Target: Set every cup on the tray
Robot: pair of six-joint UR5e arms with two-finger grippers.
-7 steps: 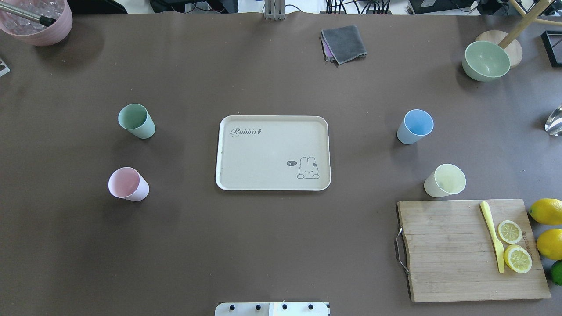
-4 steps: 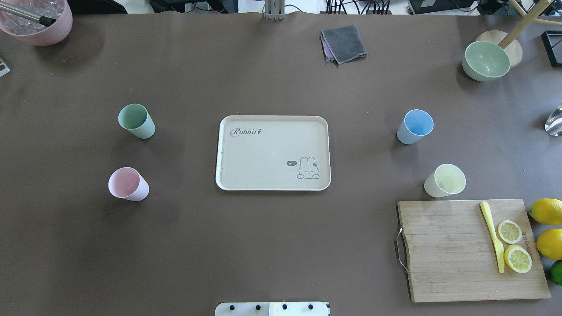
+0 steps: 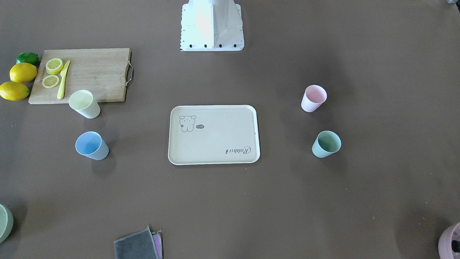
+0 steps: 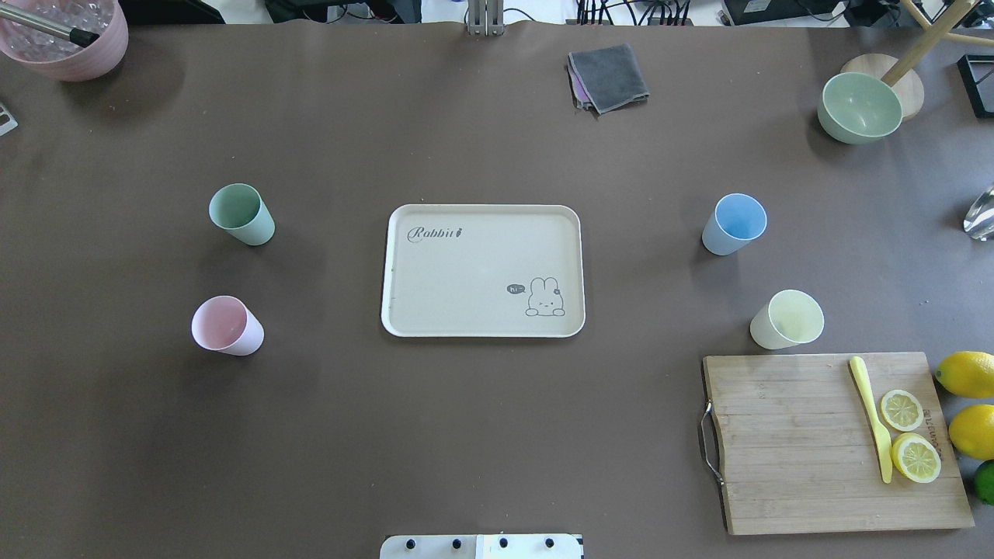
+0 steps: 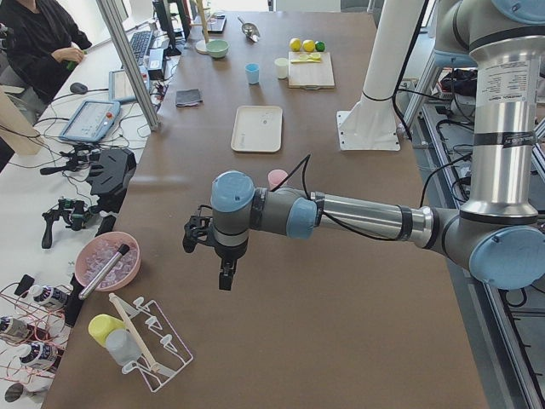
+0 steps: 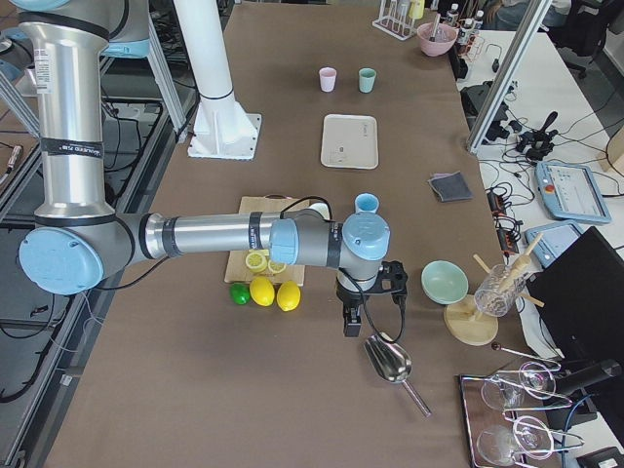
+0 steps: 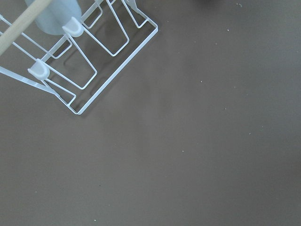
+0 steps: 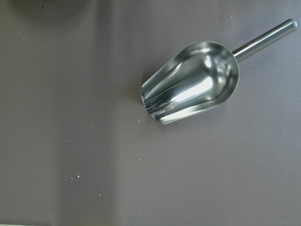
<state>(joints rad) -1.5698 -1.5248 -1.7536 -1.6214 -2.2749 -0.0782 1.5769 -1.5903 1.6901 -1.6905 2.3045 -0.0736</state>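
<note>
The cream tray [image 4: 466,272] lies empty at the table's middle; it also shows in the front view [image 3: 215,140]. The mint green cup [image 4: 241,214] and the pink cup [image 4: 227,325] stand upright to its left. The light blue cup [image 4: 734,223] and the pale yellow cup [image 4: 787,319] stand upright to its right. My left gripper [image 5: 225,277] hangs over the table's left end, far from the cups. My right gripper [image 6: 351,320] hangs over the right end beside a metal scoop [image 8: 193,80]. I cannot tell whether either gripper is open or shut.
A bamboo cutting board [image 4: 792,442] with lemon slices and a yellow knife lies just in front of the yellow cup. A green bowl [image 4: 860,107], a grey cloth [image 4: 608,76] and a pink bowl [image 4: 66,39] stand at the far edge. A wire rack [image 7: 80,61] stands under my left wrist.
</note>
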